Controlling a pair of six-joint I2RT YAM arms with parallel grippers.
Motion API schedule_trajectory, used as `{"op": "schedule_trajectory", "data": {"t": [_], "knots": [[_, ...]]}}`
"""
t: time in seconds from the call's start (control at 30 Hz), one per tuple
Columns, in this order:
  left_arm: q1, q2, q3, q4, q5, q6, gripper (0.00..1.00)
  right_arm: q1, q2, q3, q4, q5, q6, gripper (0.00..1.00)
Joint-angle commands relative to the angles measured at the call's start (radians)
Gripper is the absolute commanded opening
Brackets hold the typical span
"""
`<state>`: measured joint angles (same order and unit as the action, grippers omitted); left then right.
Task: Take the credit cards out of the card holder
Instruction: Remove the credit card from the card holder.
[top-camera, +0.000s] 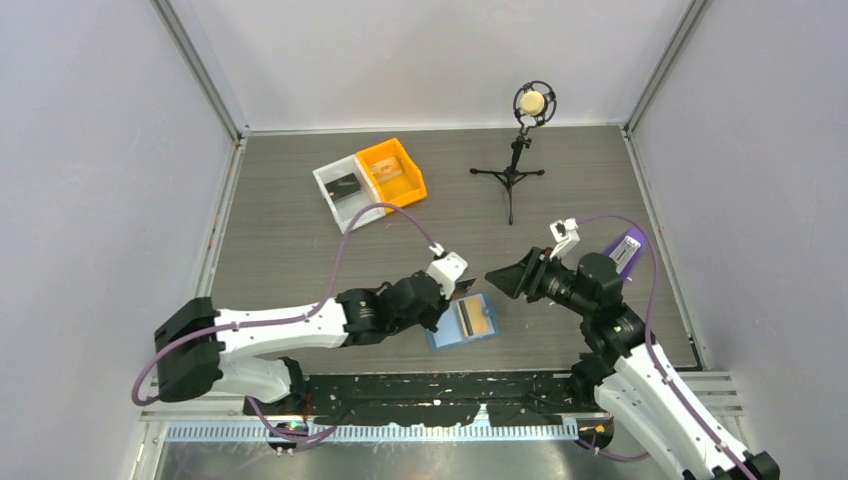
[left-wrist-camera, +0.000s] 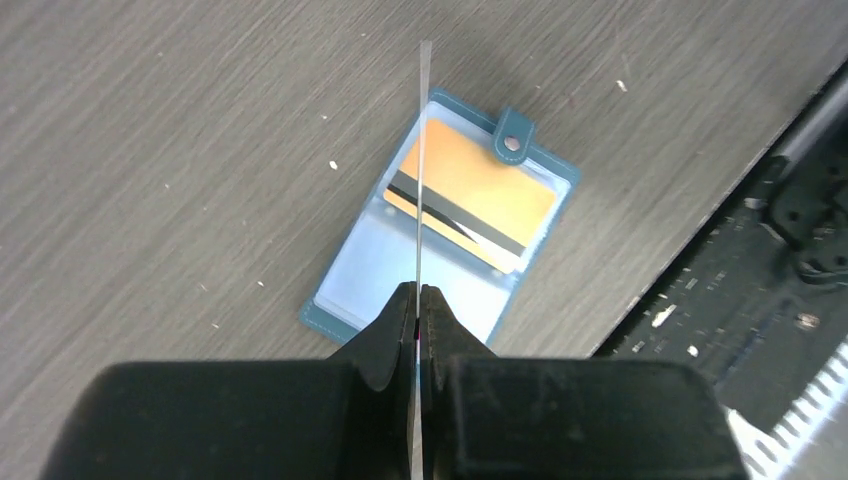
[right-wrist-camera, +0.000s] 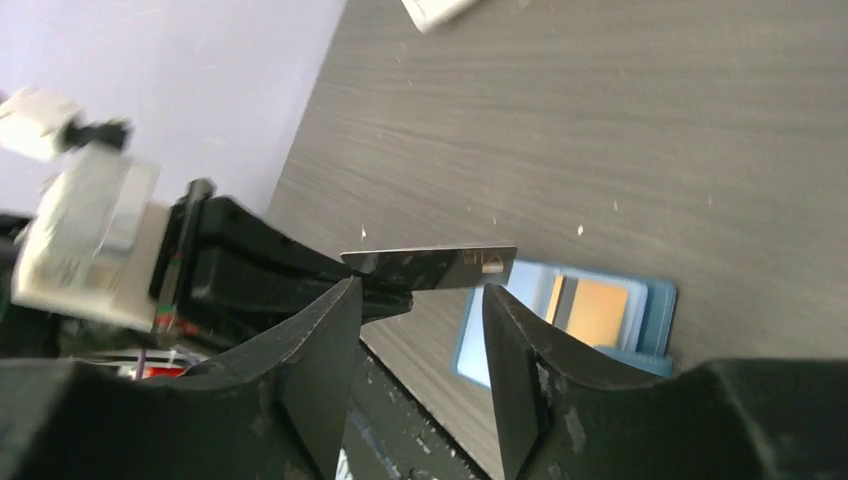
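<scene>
Your left gripper pinches the black card edge-on, just above the open card holder on the table (it looks free of the pockets). The gold card lies in the holder's right-hand pocket. Right of the holder, your right gripper gapes wide. Carry the black card clear, grip firm.

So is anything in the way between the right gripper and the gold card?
Yes. The black card, pinched in the left gripper, hangs across the front of the open right gripper, between it and the holder where the gold card sits.
</scene>
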<state>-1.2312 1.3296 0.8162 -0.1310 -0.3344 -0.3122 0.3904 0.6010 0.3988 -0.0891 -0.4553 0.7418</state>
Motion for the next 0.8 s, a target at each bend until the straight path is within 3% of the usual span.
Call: {"op": "schedule_trajectory", "data": {"t": [0.0, 0.2, 0.37, 0.5, 0.77], "knots": [[0.059, -0.118, -0.073, 0.066, 0.229, -0.142, 0.0, -0.002, -0.101, 0.046, 0.007, -0.005, -0.186, 0.57], [0.116, -0.208, -0.12, 0.061, 0.425, -0.201, 0.0, -0.002, -0.138, 0.039, 0.076, -0.141, -0.263, 0.58], [0.127, -0.242, -0.119, -0.007, 0.523, -0.191, 0.0, -0.003, -0.053, 0.086, 0.156, -0.38, -0.306, 0.42], [0.144, -0.259, -0.14, 0.02, 0.638, -0.234, 0.0, -0.002, 0.027, 0.084, 0.203, -0.533, -0.284, 0.38], [0.148, -0.254, -0.118, 0.0, 0.756, -0.245, 0.0, 0.023, 0.128, -0.01, 0.515, -0.636, -0.057, 0.41]]}}
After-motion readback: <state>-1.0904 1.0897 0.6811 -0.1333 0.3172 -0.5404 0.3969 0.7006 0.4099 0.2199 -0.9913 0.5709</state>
